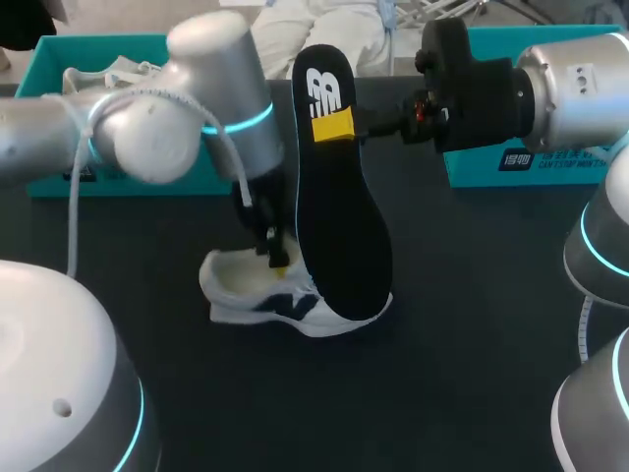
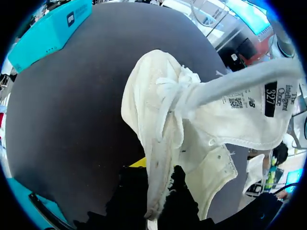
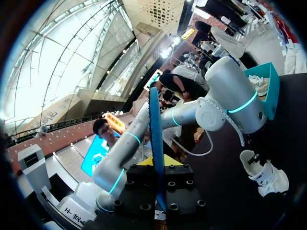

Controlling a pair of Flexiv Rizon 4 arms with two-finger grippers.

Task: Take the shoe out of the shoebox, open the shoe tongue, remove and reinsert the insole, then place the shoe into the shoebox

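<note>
White shoe (image 1: 265, 300) on the table (image 1: 442, 393), left gripper (image 1: 275, 254) pinching its collar, right gripper (image 1: 334, 126) clamping the insole (image 1: 339, 226) upright above it — left wrist view, shoe edge nipped between the fingers, tongue (image 2: 240, 103) spread open — right wrist view, insole edge-on between closed fingers

**Two shoes, two boxes, one insole**

Shoes: two. One white shoe (image 1: 257, 295) stands on the table (image 1: 442, 344) near the middle, and a second white shoe (image 1: 103, 74) lies in the far left box. Teal boxes: two, a left box (image 1: 47, 64) at the table's far left and a right box (image 1: 491, 41) at its far right. Insoles: one, a black insole (image 1: 339, 226). Robot arms: two, a left arm (image 1: 147, 118) and a right arm (image 1: 575, 88). Each carries one gripper, so there are two: the left gripper (image 1: 275, 254) and the right gripper (image 1: 334, 126). Tables: one.
</note>
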